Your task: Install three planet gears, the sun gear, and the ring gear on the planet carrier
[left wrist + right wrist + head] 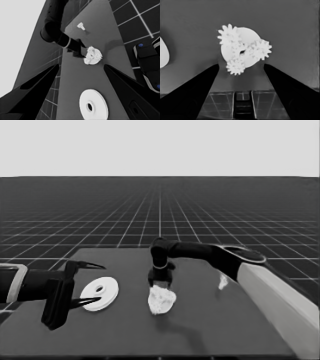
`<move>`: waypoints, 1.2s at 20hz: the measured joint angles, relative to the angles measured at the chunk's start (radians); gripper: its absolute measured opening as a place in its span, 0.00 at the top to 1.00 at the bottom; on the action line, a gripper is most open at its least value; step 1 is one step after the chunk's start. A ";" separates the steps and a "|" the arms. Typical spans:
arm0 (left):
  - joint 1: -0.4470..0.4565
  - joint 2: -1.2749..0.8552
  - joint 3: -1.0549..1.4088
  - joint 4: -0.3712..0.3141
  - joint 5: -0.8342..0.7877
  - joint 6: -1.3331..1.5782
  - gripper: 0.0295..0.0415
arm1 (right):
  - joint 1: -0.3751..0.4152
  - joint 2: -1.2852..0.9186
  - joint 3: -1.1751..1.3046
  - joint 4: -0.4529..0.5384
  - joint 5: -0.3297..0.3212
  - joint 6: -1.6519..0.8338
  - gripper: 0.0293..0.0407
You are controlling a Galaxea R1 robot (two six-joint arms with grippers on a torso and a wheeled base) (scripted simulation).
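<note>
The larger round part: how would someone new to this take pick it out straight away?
Start at the dark table and go to its left end, where the waiting left end effector stands. The larger round part lies flat there, a plain white disc with a central hole. Unlike the smaller round part mid-table, it carries no gears.

The dark grey counter [125, 330] looks matt and smooth. Below the right tool [240, 67], the small white toothed planet gears [261, 49] and the smaller white round part [246, 37] look like smooth matt plastic.

The larger white round part [93, 103], between the left tool's black fingers [37, 85], looks the same.
</note>
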 joint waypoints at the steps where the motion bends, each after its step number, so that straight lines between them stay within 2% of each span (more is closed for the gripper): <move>1: 0.000 0.000 0.000 0.000 0.000 0.000 0.25 | 0.002 0.000 0.000 0.003 0.000 -0.018 0.19; 4: 0.000 0.000 0.000 0.000 0.000 0.000 0.25 | 0.004 -0.001 0.001 0.005 0.001 -0.039 0.19; 5: 0.000 0.000 0.000 0.000 0.000 0.000 0.25 | -0.120 -0.277 0.459 -0.213 0.148 -0.452 0.02; 6: 0.000 0.000 0.000 0.000 0.000 0.000 0.25 | -0.239 -0.702 0.819 -0.345 0.234 -0.712 0.11; 7: 0.000 0.000 0.000 0.000 0.000 0.000 0.25 | -0.303 -0.968 1.030 -0.422 0.284 -0.865 0.16; 8: 0.000 0.000 0.000 0.000 0.000 0.000 0.25 | -0.337 -1.117 1.157 -0.468 0.314 -0.955 0.18; 10: 0.000 0.000 0.000 0.000 0.000 0.000 0.25 | -0.367 -1.250 1.276 -0.511 0.343 -1.039 0.19; 14: 0.000 0.000 0.000 0.000 0.000 0.000 0.25 | -0.379 -1.309 1.330 -0.531 0.356 -1.078 0.19; 15: 0.190 0.073 -0.164 0.366 0.344 -0.485 0.11 | -0.380 -1.312 1.333 -0.532 0.357 -1.081 0.19; 16: 0.229 0.241 -0.383 0.253 0.648 -0.889 0.04 | -0.380 -1.313 1.335 -0.533 0.358 -1.082 0.19; 17: 0.238 0.367 -0.615 0.064 0.739 -1.045 0.12 | -0.380 -1.314 1.336 -0.533 0.358 -1.083 0.19; 18: 0.246 0.447 -0.801 -0.062 0.766 -1.098 0.19 | -0.380 -1.315 1.337 -0.533 0.358 -1.083 0.19; 19: 0.253 0.499 -0.934 -0.137 0.782 -1.111 0.23 | -0.380 -1.315 1.337 -0.533 0.358 -1.083 0.19; 21: 0.261 0.559 -1.087 -0.208 0.801 -1.107 0.25 | -0.380 -1.316 1.337 -0.533 0.358 -1.084 0.19; 24: 0.264 0.591 -1.168 -0.237 0.811 -1.096 0.25 | -0.380 -1.316 1.338 -0.534 0.358 -1.084 0.19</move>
